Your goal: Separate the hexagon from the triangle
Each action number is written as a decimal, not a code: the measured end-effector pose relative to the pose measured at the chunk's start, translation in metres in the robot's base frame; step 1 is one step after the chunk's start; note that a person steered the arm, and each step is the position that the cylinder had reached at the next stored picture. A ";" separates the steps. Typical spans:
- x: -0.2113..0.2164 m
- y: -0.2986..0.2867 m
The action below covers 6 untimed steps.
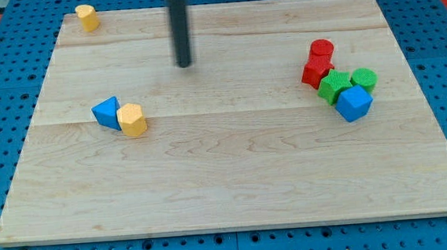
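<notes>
A yellow hexagon block [132, 119] lies at the view's left, touching a blue triangle block [107, 113] on its left side. My tip [184, 65] is the lower end of a dark rod that comes down from the view's top. It stands above and to the right of the pair, well apart from both blocks.
A small yellow block [86, 17] sits at the board's top left corner. At the view's right is a cluster: a red cylinder [321, 49], a red star-like block [316, 71], a green star-like block [334, 86], a green cylinder [364, 79] and a blue cube [354, 102]. The wooden board [235, 179] lies on a blue pegboard.
</notes>
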<state>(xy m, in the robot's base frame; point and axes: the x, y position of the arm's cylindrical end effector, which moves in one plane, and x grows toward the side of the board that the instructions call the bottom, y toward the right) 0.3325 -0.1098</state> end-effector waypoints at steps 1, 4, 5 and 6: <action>0.009 -0.115; 0.135 -0.028; 0.125 -0.005; 0.088 -0.014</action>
